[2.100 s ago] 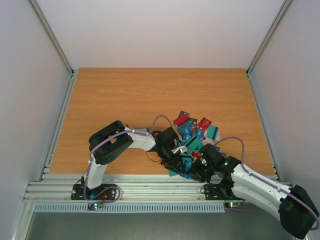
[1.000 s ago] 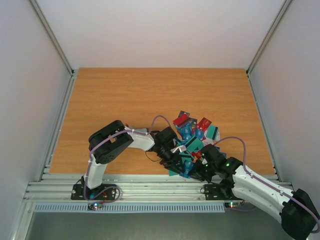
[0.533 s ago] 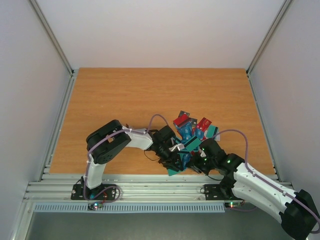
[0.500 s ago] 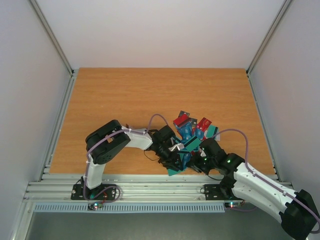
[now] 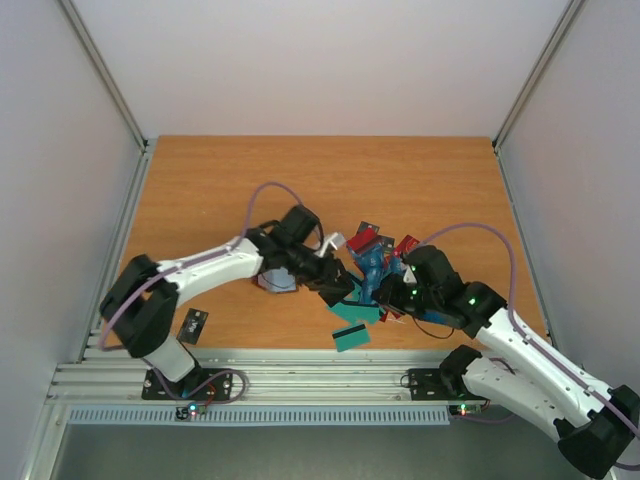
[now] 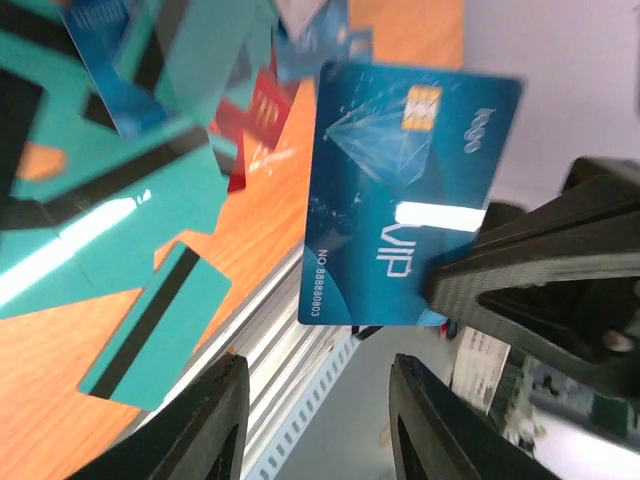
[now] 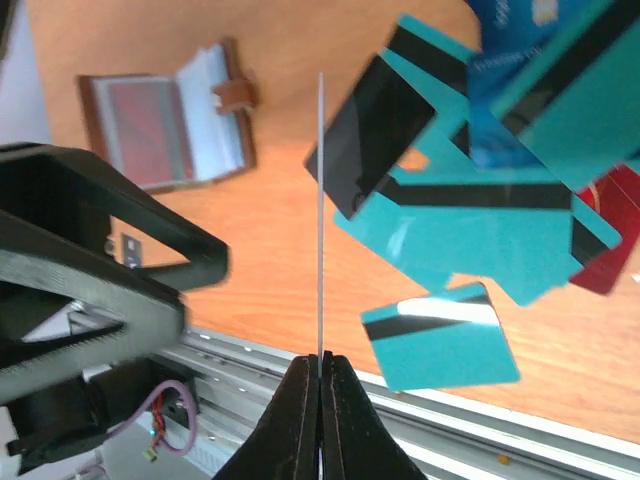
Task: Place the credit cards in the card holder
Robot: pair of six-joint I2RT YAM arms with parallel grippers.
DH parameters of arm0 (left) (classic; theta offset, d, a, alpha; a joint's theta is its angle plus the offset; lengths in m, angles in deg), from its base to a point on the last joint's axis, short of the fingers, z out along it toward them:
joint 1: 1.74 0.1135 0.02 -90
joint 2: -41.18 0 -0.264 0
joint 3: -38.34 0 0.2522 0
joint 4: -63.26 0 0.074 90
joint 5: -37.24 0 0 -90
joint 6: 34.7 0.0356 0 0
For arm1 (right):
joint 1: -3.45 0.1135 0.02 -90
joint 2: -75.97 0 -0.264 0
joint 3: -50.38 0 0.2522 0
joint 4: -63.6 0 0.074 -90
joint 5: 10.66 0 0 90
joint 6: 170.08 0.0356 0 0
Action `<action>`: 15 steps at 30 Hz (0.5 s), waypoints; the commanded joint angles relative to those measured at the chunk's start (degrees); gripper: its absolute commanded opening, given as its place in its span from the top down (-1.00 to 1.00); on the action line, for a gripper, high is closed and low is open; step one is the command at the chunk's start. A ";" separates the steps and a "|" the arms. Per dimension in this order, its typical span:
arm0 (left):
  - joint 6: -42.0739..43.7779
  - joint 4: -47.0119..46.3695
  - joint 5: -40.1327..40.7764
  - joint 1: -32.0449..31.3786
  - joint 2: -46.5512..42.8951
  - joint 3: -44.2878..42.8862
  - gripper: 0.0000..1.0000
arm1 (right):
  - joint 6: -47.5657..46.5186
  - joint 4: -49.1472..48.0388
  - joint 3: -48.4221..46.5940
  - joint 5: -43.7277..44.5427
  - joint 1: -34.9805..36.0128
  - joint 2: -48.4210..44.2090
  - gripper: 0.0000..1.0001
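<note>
The right end effector (image 7: 320, 385), clamped shut, holds a glossy blue VIP card (image 6: 400, 190) before the empty, part-open left end effector (image 6: 315, 420), whose arm has swung farther out; the brown leather card holder (image 7: 165, 130) lies open on the wood-grain table (image 5: 250, 180), left of the striped teal credit cards (image 7: 470, 240).

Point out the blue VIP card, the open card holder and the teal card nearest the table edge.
blue VIP card (image 6: 400, 190), left wrist view, middle of its printed face.
card holder (image 7: 147, 127), right wrist view, its reddish inner pocket.
teal card (image 7: 440, 357), right wrist view, its face below the stripe.
</note>
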 commanded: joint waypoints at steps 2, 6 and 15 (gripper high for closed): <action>4.79 11.23 4.19 6.84 -9.38 -3.71 0.16 | -8.01 0.94 -8.92 -0.28 -1.79 2.97 0.98; 7.01 17.25 3.97 13.01 -15.98 -7.27 0.04 | -10.53 -2.43 -15.76 -4.50 -2.90 5.90 0.97; 5.20 16.57 -8.70 21.63 -25.51 -14.15 -0.11 | -12.30 -12.39 -28.94 -20.66 -4.19 13.80 0.97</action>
